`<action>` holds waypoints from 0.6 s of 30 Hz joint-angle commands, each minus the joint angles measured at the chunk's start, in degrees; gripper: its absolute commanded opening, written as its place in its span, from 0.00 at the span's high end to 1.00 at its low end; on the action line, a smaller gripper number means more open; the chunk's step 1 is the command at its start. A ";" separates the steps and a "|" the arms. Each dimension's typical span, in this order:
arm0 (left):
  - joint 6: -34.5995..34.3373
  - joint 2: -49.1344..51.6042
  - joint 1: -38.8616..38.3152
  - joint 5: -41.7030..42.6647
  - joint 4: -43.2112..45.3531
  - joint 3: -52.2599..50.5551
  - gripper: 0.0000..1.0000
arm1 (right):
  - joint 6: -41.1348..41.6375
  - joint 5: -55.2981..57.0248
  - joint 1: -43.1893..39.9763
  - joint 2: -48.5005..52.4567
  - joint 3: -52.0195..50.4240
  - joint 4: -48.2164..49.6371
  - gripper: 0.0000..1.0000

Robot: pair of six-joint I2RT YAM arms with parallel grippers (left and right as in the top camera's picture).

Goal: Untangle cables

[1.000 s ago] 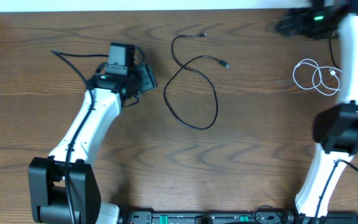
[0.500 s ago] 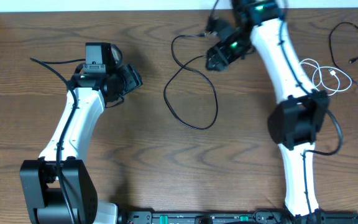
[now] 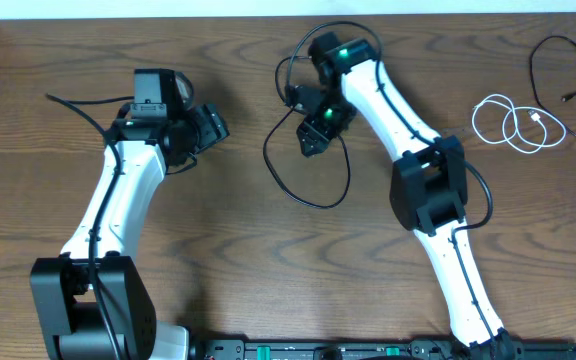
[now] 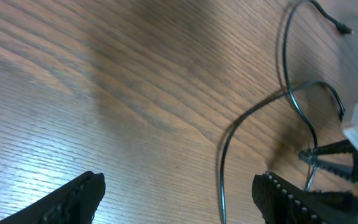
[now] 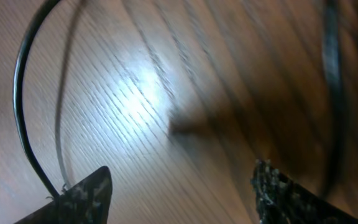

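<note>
The right gripper (image 3: 311, 135) hangs low over the upper part of the black cable (image 3: 315, 206), whose loop lies mid-table with its long axis running 12 to 6 o'clock. The jaws stand well apart and hold nothing. One strand curves just outside a finger. The left gripper (image 3: 216, 125), also wide and empty, sits farther off at the loop's 9 o'clock. The white cable (image 3: 509, 122) lies coiled well apart at 3 o'clock.

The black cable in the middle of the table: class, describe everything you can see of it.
The black cable is thin and flexible, lying slack on the wooden table in a wide loop that crosses itself once. One small plug shows at its far end. The right gripper, jaws apart, hangs over its upper part; whether it touches the cable cannot be told.
</note>
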 commanded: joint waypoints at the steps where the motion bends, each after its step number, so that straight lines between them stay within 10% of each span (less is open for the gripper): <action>1: 0.57 -0.76 1.22 0.07 -0.17 1.27 0.20 | -1.27 0.81 1.42 0.94 0.11 0.63 0.37; 18: 1.57 -0.76 5.73 0.07 -1.16 1.27 0.18 | 2.56 1.16 8.33 -4.96 0.15 -10.29 0.42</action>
